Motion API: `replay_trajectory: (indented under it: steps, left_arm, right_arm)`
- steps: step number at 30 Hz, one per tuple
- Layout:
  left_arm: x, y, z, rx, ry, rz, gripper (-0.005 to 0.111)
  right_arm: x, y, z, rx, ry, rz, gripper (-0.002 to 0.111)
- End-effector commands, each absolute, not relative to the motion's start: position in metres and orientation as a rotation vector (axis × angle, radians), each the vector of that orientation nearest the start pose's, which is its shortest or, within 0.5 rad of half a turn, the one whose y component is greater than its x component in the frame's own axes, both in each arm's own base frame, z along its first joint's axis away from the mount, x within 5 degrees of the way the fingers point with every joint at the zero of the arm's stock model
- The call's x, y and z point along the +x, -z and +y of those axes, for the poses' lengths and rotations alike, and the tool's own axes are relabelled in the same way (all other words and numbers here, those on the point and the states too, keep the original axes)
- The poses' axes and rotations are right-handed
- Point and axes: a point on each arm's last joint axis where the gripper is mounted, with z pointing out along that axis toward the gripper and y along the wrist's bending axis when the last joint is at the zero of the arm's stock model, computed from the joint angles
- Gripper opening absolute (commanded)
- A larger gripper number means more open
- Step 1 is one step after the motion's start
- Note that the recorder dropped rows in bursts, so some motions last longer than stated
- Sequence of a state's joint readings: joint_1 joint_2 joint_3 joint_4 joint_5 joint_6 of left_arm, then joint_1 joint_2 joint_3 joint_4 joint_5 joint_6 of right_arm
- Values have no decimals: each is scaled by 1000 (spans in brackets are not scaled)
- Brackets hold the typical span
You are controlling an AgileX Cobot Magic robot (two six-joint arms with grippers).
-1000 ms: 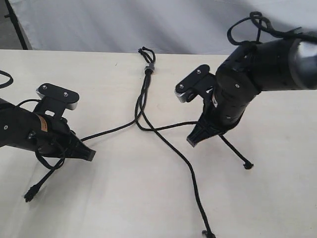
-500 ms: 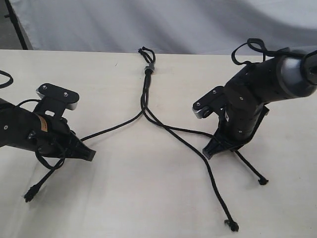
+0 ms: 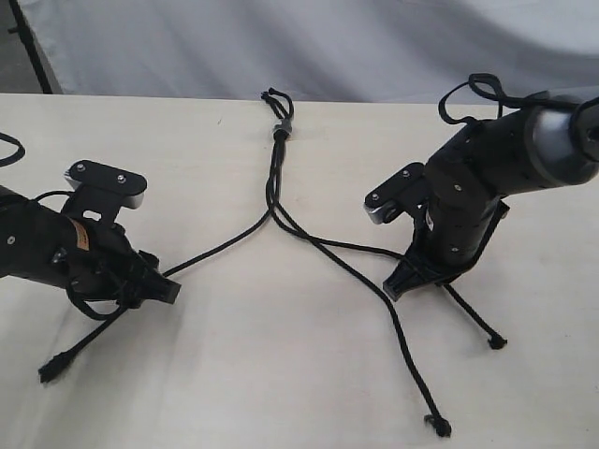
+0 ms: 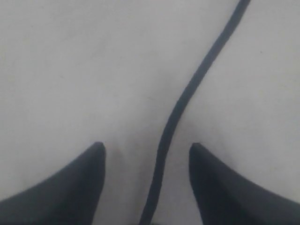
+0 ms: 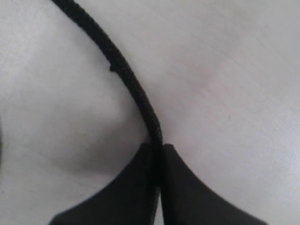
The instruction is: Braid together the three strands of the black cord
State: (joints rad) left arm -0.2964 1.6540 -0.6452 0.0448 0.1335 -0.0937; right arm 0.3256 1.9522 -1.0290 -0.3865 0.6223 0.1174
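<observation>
The black cord (image 3: 274,168) lies on the table, its grey band (image 3: 281,128) at the far end with little loops (image 3: 274,96) beyond it. Below the band the three strands fan out. The left strand (image 3: 220,245) runs between the parted fingers of my left gripper (image 3: 171,290), which is open around it (image 4: 146,146); its knotted tip (image 3: 47,371) trails past. The middle strand (image 3: 393,318) lies free, ending in a knot (image 3: 436,426). My right gripper (image 3: 398,283) is shut on the right strand (image 3: 346,246), pinched at the fingertips (image 5: 158,147), its tail (image 3: 496,342) on the table.
The pale wooden table (image 3: 262,374) carries only the cord and both arms. A white backdrop (image 3: 281,47) hangs behind the far edge. Glossy cable loops (image 3: 477,89) sit on top of the right arm.
The right gripper carried its strand to the right and the free middle strand swung right with it. The left gripper opened, and its strand's tail moved a little outward.
</observation>
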Motion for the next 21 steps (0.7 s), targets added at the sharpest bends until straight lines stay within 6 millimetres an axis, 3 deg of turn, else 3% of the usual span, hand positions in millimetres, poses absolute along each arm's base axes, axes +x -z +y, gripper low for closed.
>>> replay_trajectory:
  steps: [1, 4, 7, 13, 16, 18, 21]
  left_arm:
    - [262, -140, -79, 259, 128, 2615, 63]
    - [260, -153, -89, 290, 133, 2668, 64]
    - [257, -165, -115, 369, 183, 2663, 64]
    - [260, -183, -191, 586, 294, 2648, 64]
    - [266, -184, -227, 651, 338, 2676, 64]
    - [268, -182, -250, 687, 368, 2702, 64]
    - [271, -179, -287, 776, 387, 2701, 64]
  right_arm:
    - [320, -101, 85, -673, 318, 2949, 30]
    - [321, -102, 86, -671, 314, 2941, 53]
    - [323, -117, 87, -649, 290, 2876, 64]
    - [320, -192, 84, -604, 254, 2633, 65]
    - [315, -225, 75, -495, 234, 2534, 65]
    - [312, -239, 63, -405, 213, 2487, 65]
    - [304, -243, 36, -294, 200, 2433, 65]
